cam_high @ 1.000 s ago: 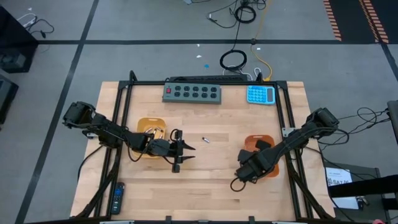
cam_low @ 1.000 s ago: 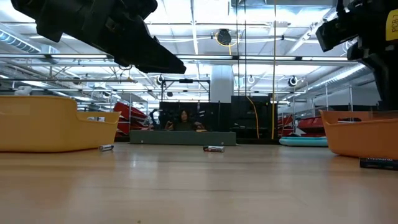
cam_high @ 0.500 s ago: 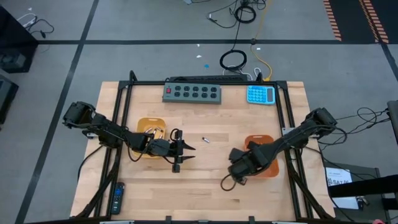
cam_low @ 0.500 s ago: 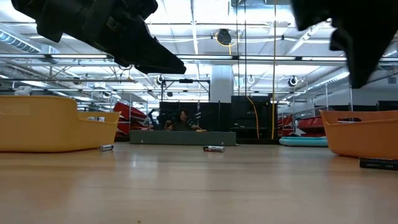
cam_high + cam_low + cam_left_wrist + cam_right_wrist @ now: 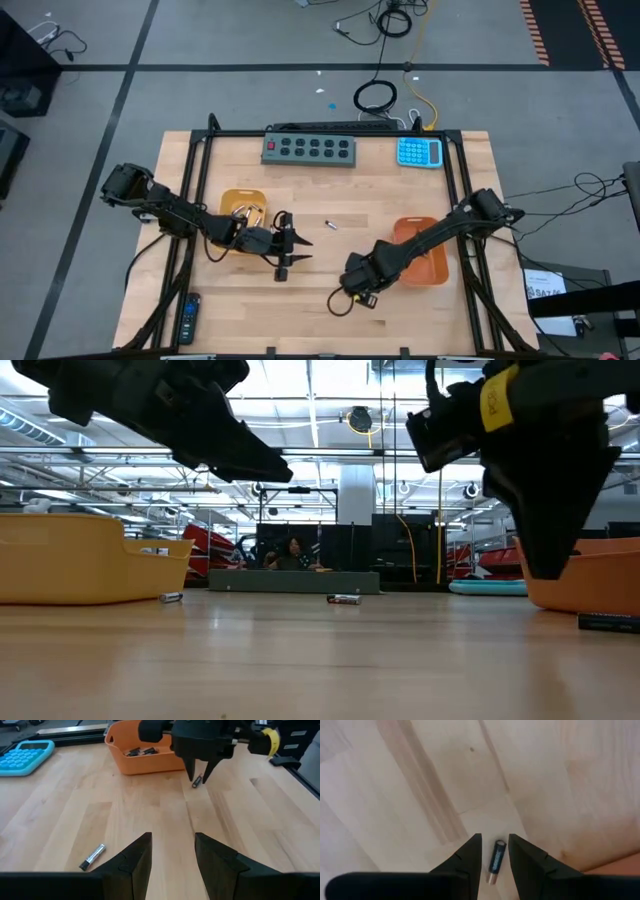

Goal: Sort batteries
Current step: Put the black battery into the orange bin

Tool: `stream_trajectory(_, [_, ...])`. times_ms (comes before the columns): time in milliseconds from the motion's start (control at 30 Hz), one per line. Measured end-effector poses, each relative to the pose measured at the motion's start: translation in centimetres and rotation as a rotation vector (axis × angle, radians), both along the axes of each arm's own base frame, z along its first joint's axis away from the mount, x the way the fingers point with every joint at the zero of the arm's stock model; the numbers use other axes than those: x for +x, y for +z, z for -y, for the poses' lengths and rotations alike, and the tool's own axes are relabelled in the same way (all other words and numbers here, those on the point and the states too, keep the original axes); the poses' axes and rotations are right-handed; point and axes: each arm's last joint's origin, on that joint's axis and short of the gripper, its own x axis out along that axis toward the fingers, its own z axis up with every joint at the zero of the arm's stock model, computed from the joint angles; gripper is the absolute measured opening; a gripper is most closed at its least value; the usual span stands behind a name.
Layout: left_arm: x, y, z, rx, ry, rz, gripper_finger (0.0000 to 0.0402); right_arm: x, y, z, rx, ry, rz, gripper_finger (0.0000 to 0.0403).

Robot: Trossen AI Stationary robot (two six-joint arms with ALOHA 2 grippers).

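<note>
Your right gripper [image 5: 493, 851] hangs over bare wood just beside the right tray [image 5: 432, 262], fingers spread a little, with a dark battery [image 5: 497, 860] lying in the gap below them. That battery's long axis runs along the fingers, its silver end toward the wrist. You get this best from the right wrist view; the high view hides the cell under the gripper [image 5: 357, 284], while the left wrist view shows it as a small dark cylinder [image 5: 197, 781] under the right gripper's tips [image 5: 200, 769].

Your left gripper [image 5: 287, 251] waits beside the left tray [image 5: 231, 202], fingers apart and holding nothing.

1 silver battery [image 5: 330, 225] lies alone mid-table between the 2 arms, tilted diagonally in the left wrist view [image 5: 92, 857], dark cap toward the gripper. You have open wood all around it. The low view adds 1 more cell [image 5: 170, 597] on the wood at the left tray's foot [image 5: 60, 560]. More batteries [image 5: 142, 751] lie in the right tray.
</note>
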Motion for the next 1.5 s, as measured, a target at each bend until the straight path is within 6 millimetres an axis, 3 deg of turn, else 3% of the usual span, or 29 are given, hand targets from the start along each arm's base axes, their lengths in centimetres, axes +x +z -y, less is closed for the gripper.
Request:
stream_trajectory(267, [-0.1,-0.2,0.0,0.0,0.001,-0.019,0.0159,-0.6,-1.0,-0.8,0.001,-0.013,-0.074,0.0089])
stream_trajectory(767, [-0.2,-0.2,0.2,0.001,-0.005,-0.02,0.0159,-1.6,-3.7,-0.4,0.016,-0.029,-0.097,0.0088])
stream_trajectory(867, [-0.2,-0.2,0.2,0.001,-0.006,-0.02,0.0159,-1.8,-4.0,-0.3,0.013,-0.03,-0.104,0.0071])
stream_trajectory(1000, [-0.2,-0.2,0.2,0.001,-0.006,-0.019,0.0159,-1.9,-4.2,-0.2,0.013,-0.026,-0.097,0.0017])
stream_trajectory(1133, [-0.2,-0.2,0.2,0.001,-0.006,-0.019,0.0159,-1.8,-4.3,-0.3,0.015,-0.02,-0.09,0.0012])
stream_trajectory(1333, [-0.2,-0.2,0.2,0.001,-0.006,-0.02,0.0159,-1.9,-3.0,-0.3,-0.039,-0.011,0.014,0.0004])
stream_trajectory(1500, [-0.1,0.0,0.2,-0.001,-0.007,-0.005,0.0159,-2.0,-0.8,0.0,-0.147,-0.051,0.157,0.0002])
